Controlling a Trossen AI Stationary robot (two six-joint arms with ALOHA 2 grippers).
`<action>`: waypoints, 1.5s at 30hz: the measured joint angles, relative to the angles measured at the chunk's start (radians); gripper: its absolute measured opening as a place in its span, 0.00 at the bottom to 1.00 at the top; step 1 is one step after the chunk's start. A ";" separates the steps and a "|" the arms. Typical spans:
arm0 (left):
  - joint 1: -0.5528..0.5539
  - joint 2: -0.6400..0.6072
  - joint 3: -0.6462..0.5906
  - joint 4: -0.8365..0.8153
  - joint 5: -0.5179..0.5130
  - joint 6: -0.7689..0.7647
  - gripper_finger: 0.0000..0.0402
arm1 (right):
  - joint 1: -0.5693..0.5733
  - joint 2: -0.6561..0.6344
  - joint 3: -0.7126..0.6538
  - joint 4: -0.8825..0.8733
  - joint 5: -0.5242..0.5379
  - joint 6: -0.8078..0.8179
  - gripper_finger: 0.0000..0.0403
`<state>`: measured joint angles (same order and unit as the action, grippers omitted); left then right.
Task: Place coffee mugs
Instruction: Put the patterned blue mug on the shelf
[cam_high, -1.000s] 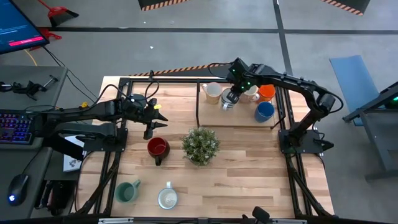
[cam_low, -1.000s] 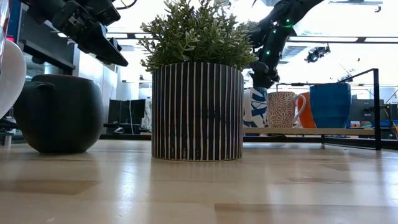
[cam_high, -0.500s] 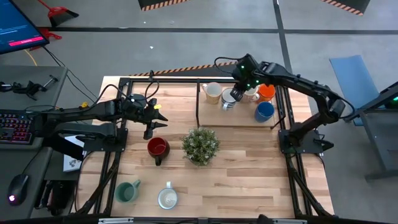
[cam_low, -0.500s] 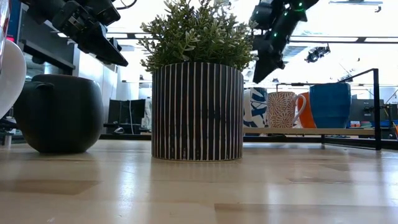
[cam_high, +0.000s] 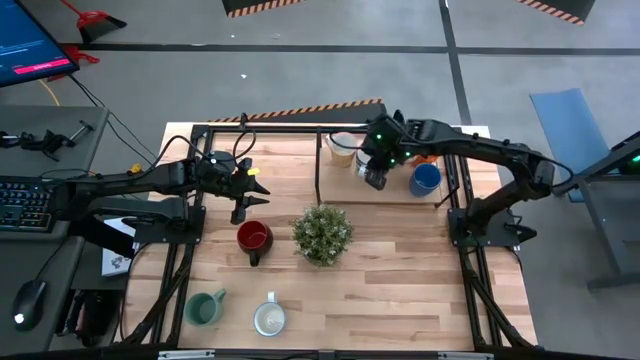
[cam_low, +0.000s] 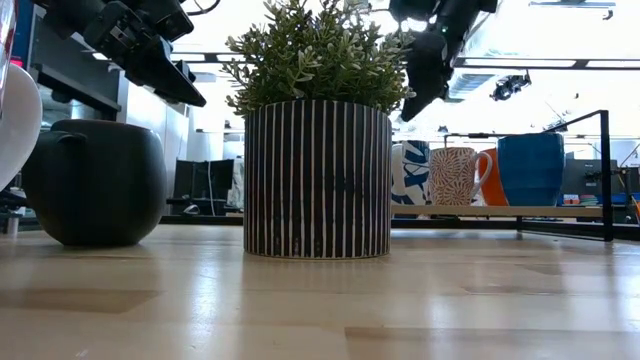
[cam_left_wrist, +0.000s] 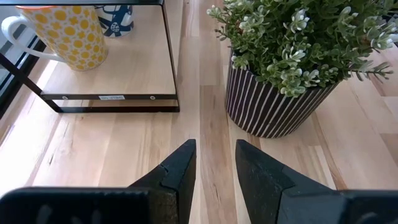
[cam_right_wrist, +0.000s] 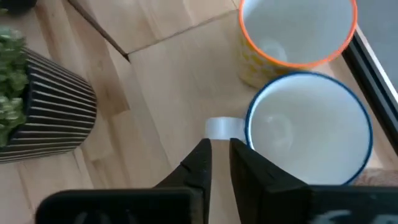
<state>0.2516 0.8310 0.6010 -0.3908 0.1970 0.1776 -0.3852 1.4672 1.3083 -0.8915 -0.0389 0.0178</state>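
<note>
Several coffee mugs stand on the black-framed shelf (cam_high: 345, 187) at the table's far right: a yellow-dotted one (cam_right_wrist: 292, 34), a blue-rimmed white one (cam_right_wrist: 308, 134), an orange one (cam_low: 487, 175) and a blue one (cam_high: 425, 179). My right gripper (cam_right_wrist: 221, 152) hangs over the shelf beside the blue-rimmed mug's handle (cam_right_wrist: 222, 129), fingers a narrow gap apart, holding nothing. My left gripper (cam_high: 255, 185) waits open in the air above the red mug (cam_high: 253, 238). A green mug (cam_high: 205, 308) and a white mug (cam_high: 268, 318) stand near the front edge.
A spiky green plant in a striped pot (cam_high: 322, 233) stands mid-table between the arms, just in front of the shelf. The shelf's black frame rails (cam_left_wrist: 112, 99) rise around the mugs. Bare wood lies to the right of the plant.
My right gripper has lifted off the blue-rimmed mug, risen clear of the shelf and swung toward the table's near edge and the plant. The mug stays upright on the shelf.
</note>
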 joint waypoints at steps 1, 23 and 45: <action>0.000 0.000 0.000 0.000 0.000 0.000 0.26 | 0.003 0.006 0.000 -0.003 0.003 0.005 0.07; 0.000 0.000 0.000 0.000 0.000 0.000 0.26 | 0.027 0.113 0.000 -0.008 0.064 0.001 0.05; 0.000 0.000 0.000 0.000 0.000 -0.001 0.26 | -0.001 0.113 0.000 0.051 0.125 0.001 0.05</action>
<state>0.2519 0.8310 0.6010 -0.3912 0.1970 0.1768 -0.3866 1.5799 1.3079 -0.8405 0.0862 0.0189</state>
